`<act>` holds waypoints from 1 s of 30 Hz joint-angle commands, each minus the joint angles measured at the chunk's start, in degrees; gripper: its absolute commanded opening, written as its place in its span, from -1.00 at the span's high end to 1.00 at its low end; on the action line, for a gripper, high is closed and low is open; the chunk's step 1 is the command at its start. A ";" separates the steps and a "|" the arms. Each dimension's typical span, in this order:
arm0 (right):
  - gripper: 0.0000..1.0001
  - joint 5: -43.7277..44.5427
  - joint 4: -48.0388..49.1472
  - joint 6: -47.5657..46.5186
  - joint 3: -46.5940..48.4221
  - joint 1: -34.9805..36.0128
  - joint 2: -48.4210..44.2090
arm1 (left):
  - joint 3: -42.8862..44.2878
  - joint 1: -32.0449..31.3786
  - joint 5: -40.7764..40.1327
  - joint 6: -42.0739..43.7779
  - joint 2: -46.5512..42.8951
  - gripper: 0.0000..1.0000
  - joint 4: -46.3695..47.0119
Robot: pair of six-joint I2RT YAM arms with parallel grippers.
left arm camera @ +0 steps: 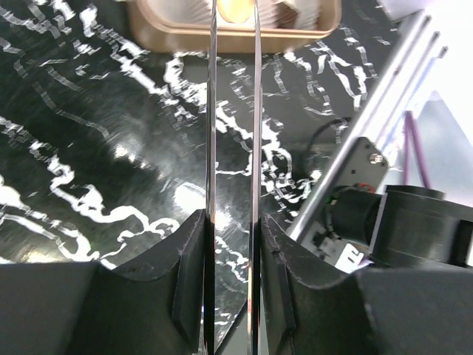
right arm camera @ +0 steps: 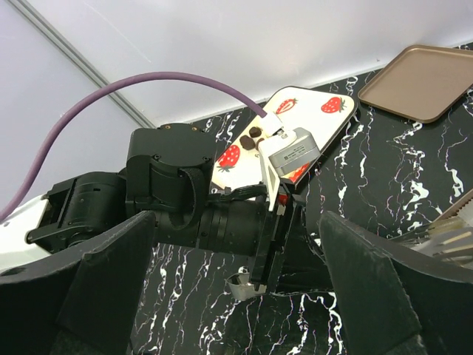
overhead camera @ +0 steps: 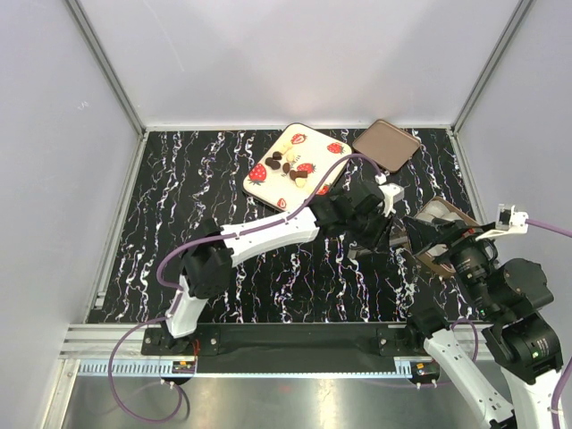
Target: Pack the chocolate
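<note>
Several small dark and tan chocolates [overhead camera: 286,163] lie on a cream tray [overhead camera: 268,186] printed with strawberries; they also show in the right wrist view [right arm camera: 253,136]. My left gripper [overhead camera: 386,231] [left arm camera: 231,222] is shut on thin metal tweezers [left arm camera: 212,111]. The tweezer tips pinch a tan chocolate [left arm camera: 235,9] over a brown box [left arm camera: 185,37] lined with white paper cups. My right gripper [overhead camera: 435,239] [right arm camera: 236,244] is open and empty beside that box [overhead camera: 460,214], facing the left arm.
The brown rounded-square lid [overhead camera: 386,145] [right arm camera: 425,81] lies behind the box, right of the tray. The left arm [right arm camera: 170,192] crosses the middle of the black marbled table [overhead camera: 179,206]. White walls and metal rails enclose the table.
</note>
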 commanded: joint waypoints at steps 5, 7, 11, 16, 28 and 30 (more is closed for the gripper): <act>-0.99 0.85 0.75 -0.51 0.63 -0.07 -0.74 | 6.55 -1.51 5.02 0.47 3.54 0.40 7.47; -0.98 0.94 0.40 -0.59 0.81 -0.07 -0.83 | 7.96 -2.04 5.11 0.64 5.39 0.39 7.38; -0.99 1.47 0.05 -0.77 0.90 -0.07 -1.18 | 11.13 -2.48 5.81 0.64 8.03 0.39 6.85; -0.98 1.73 -0.30 -0.95 0.81 -0.07 -1.35 | 11.40 -2.92 4.85 0.99 9.35 0.38 6.67; -0.99 1.73 0.22 -1.12 0.28 -0.07 -1.18 | 12.01 -3.00 0.89 2.31 11.73 0.31 5.09; -0.98 1.91 0.14 -1.21 0.28 -0.07 -1.18 | 12.10 -2.92 0.54 2.49 11.90 0.30 5.18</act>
